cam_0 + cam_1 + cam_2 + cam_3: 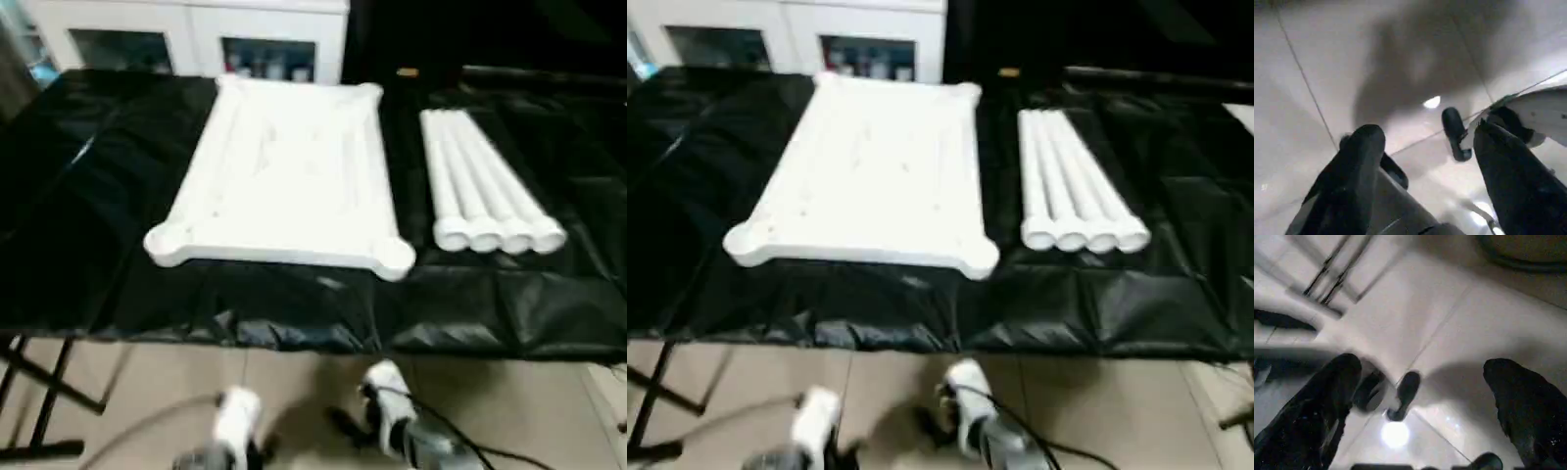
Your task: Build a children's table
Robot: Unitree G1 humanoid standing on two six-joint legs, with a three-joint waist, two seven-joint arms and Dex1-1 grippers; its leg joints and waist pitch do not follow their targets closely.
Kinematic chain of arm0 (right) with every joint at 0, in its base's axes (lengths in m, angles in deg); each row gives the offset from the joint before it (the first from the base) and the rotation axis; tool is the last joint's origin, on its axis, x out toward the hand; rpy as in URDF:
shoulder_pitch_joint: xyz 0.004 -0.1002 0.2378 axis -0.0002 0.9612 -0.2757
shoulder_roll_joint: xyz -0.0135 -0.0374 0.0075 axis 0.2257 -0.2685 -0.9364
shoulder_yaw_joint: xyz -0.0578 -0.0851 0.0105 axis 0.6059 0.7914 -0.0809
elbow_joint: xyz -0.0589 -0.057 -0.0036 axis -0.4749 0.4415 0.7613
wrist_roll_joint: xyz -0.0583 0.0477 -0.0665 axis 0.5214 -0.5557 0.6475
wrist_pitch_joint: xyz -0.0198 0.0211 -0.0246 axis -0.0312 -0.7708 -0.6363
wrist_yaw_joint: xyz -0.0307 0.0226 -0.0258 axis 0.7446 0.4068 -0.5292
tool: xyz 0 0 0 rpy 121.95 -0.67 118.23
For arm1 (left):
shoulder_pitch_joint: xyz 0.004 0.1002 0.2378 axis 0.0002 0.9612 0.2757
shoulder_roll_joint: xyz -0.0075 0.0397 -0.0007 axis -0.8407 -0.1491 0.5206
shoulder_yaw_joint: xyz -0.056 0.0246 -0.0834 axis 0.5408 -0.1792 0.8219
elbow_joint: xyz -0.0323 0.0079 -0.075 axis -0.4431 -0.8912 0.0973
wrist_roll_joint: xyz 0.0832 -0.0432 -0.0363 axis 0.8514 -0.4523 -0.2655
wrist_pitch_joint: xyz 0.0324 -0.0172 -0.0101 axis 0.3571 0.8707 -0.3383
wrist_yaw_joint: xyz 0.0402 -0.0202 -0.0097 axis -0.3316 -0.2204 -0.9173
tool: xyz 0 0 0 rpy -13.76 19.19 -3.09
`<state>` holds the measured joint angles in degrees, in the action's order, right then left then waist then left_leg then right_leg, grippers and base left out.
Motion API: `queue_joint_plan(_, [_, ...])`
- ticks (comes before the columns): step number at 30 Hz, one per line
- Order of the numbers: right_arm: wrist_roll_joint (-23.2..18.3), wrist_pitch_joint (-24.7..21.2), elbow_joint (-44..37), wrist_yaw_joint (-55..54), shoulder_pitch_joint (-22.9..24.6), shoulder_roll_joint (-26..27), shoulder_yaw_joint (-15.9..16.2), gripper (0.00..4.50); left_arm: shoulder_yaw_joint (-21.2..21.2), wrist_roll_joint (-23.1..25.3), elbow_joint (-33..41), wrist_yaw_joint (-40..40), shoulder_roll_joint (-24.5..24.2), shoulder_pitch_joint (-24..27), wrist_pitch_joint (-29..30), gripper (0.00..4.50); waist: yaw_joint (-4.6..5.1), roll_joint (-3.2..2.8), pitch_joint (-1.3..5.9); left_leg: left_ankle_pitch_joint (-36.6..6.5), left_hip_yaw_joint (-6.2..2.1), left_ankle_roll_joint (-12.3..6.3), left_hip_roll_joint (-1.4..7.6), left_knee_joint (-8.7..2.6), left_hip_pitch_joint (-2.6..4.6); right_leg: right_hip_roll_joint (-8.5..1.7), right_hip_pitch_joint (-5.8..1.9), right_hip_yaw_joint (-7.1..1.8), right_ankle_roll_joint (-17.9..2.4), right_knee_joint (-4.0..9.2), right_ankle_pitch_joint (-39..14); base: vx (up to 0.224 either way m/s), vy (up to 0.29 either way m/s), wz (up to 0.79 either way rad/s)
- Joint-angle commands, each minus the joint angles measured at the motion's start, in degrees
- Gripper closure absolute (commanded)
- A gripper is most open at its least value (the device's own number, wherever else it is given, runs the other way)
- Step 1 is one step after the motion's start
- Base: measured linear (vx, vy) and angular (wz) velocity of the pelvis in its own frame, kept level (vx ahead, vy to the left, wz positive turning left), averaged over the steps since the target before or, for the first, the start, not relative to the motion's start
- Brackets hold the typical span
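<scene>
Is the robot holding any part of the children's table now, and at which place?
No. Both the left gripper and right gripper are open and empty above the floor.

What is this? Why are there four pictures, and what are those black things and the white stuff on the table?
This is a robot shaped a bit like a person. Two pictures come from cameras in its head, looking down. They show a table with a black cover. On it lies a white plastic tabletop, and beside it four white legs in a neat row. The robot is meant to build a small children's table from them.

The other two pictures come from cameras on its wrists. The black things are the fingers of its left pincer and right pincer. Both pincers are open, hold nothing, and point at the tiled floor, below the table's edge.
</scene>
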<state>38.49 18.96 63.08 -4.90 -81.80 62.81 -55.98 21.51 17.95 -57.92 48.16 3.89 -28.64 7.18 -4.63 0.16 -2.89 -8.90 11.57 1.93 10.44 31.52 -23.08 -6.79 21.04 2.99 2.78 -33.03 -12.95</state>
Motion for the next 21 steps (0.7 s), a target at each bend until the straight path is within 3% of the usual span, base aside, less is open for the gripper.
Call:
queue_joint_plan(1, [-0.1, 1.0, -4.2, 4.1, 1.5, -1.6, 0.9, 0.00, -0.1, 0.2, 3.8, 1.7, -1.5, 0.9, 1.0, 1.20, 0.18, -0.31, 1.26, -24.7, -1.48, -1.42, 3.94, -4.70, 1.76, -2.02, -0.16, -2.11, -12.0, 4.24, -9.1, 0.000, 0.000, 0.00])
queue_joint_plan(3, [-0.9, 0.5, -7.7, 6.2, 3.0, -2.6, 1.2, 0.00, 0.0, 0.0, 7.4, 2.4, -2.6, 2.5, 1.0, 1.20, 0.16, -0.34, 1.08, -25.5, -1.71, -0.86, 4.00, -4.92, 1.63, -2.17, -0.24, -2.30, -11.1, 4.44, -12.4, 0.000, 0.000, 0.00])
queue_joint_plan(5, [-2.7, -0.7, -17.2, 10.3, 6.8, -5.0, 2.2, 0.00, 0.1, 0.0, 16.0, 3.3, -4.9, 6.3, 1.8, 1.20, 0.49, -0.32, 0.93, -26.4, -1.87, -0.14, 3.93, -5.07, 1.52, -2.00, -0.11, -2.48, -10.0, 4.66, -15.5, 0.000, 0.000, 0.00])
queue_joint_plan(7, [-3.4, -1.4, -20.5, 11.5, 8.0, -5.7, 2.4, 0.00, 0.0, 0.0, 19.0, 3.4, -5.6, 7.6, 2.3, 1.20, 0.48, -0.20, 0.80, -26.4, -1.89, -0.44, 4.17, -5.15, 1.47, -1.74, -0.01, -2.60, -9.4, 4.67, -14.8, 0.000, 0.000, 0.00])
queue_joint_plan(8, [-6.1, -4.1, -28.3, 14.1, 10.2, -7.2, 3.1, 0.00, -0.1, -0.7, 24.9, 4.9, -7.1, 10.2, 2.0, 1.20, 0.60, -0.28, 0.67, -26.5, -1.82, -0.46, 4.01, -5.14, 1.55, -1.52, 0.16, -2.59, -9.4, 4.70, -15.0, 0.000, 0.000, 0.00])
queue_joint_plan(11, [-8.6, -6.7, -38.0, 16.5, 12.2, -9.1, 4.1, 0.00, 0.3, -2.0, 32.7, 7.1, -9.5, 13.7, 1.4, 1.20, 0.49, -0.15, 0.63, -25.0, -1.77, -0.83, 3.97, -5.14, 1.55, -1.18, 0.18, -2.70, -8.9, 4.53, -12.7, 0.000, 0.000, 0.00])
queue_joint_plan(12, [-8.6, -6.7, -38.0, 16.5, 12.2, -9.1, 4.1, 0.00, 0.3, -2.0, 32.7, 7.1, -9.5, 13.7, 1.4, 1.20, 0.50, -0.10, 0.59, -24.9, -1.78, -0.90, 3.98, -5.13, 1.50, -1.14, 0.20, -2.72, -8.9, 4.47, -12.4, 0.000, 0.000, 0.00])
queue_joint_plan(16, [-13.3, -12.7, -51.0, 20.0, 13.7, -12.3, 4.3, 0.00, 5.7, -7.6, 43.6, 7.4, -10.7, 17.4, 3.6, 1.20, 0.46, 0.26, 0.72, -23.5, -1.55, -0.79, 3.82, -4.95, 1.63, -0.78, 0.21, -2.82, -8.9, 4.14, -10.2, 0.000, 0.000, 0.00])
queue_joint_plan(19, [-16.9, -17.9, -58.9, 21.5, 13.9, -14.9, 3.3, 0.00, 7.7, -10.3, 53.7, 8.5, -12.8, 20.8, 7.4, 1.20, 0.26, 0.16, 0.80, -21.9, -1.62, -0.65, 3.82, -4.87, 1.72, -0.66, 0.07, -2.82, -8.9, 3.93, -8.6, 0.000, 0.000, 0.00])
queue_joint_plan(21, [-19.3, -21.3, -63.3, 22.0, 13.9, -16.5, 2.8, 0.00, 8.3, -12.4, 59.2, 9.5, -14.2, 22.6, 10.1, 1.20, 0.18, 0.65, 0.68, -20.5, -1.50, -0.73, 3.74, -4.71, 1.65, -0.36, 0.09, -2.88, -8.6, 3.69, -6.8, 0.000, 0.000, 0.00])
